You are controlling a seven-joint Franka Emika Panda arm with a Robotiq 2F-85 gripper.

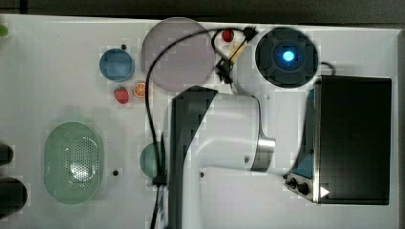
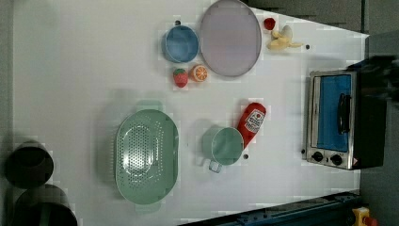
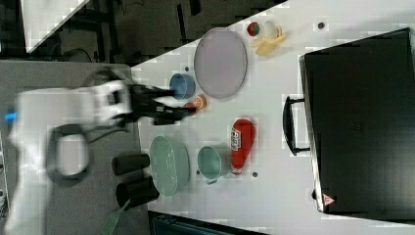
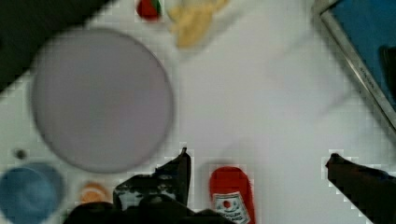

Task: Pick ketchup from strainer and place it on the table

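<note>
The ketchup, a red squeeze bottle with a white-and-red label, lies on its side on the white table, beside the teal mug. The pale green strainer stands to the left view's left of the mug, with nothing in its perforated basin. In the wrist view my gripper is open, its dark fingers spread wide above the table, and the ketchup lies below and between them, untouched. In the right view the gripper hangs near the orange slice, apart from the ketchup and the strainer.
A grey round plate, a blue bowl, a strawberry and an orange slice sit in the left view's upper middle. A banana lies beyond the plate. A toaster oven stands at the left view's right; dark cups at lower left.
</note>
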